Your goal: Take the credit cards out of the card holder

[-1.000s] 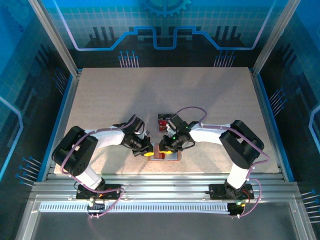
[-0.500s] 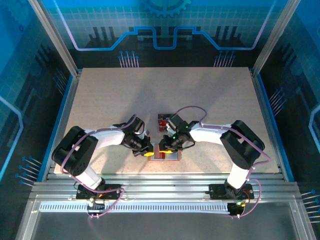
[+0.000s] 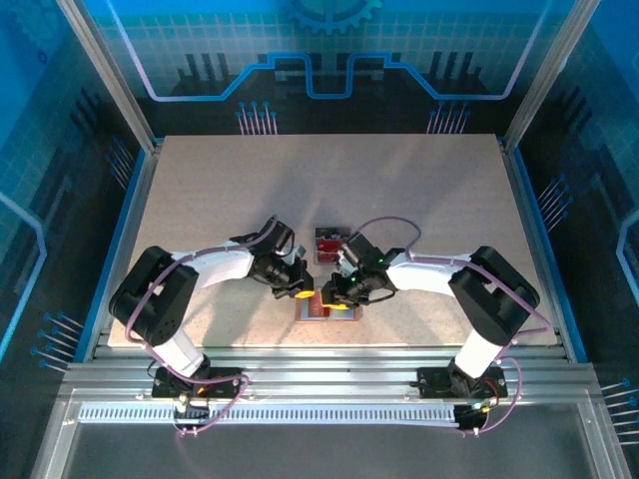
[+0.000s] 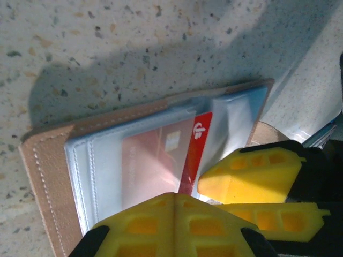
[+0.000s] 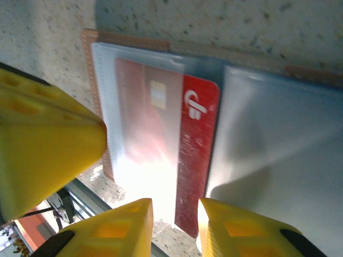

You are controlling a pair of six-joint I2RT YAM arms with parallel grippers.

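Red card (image 3: 327,242) (overhead) lies beyond holder (image 3: 312,312).

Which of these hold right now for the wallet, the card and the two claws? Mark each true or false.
1. The tan-brown leather wallet lies open. True.
2. The red plastic card is fully out of its clear sleeve. False: only a strip along one side sticks out, and the rest sits under the sleeve.
3. The left claw is shut. True.
4. The right claw has its fingers pressed together. False: they stand apart, with the card's end showing in the gap.
5. The wallet sits at the far edge of the speckled table. False: it lies near the near edge, between the two claws.
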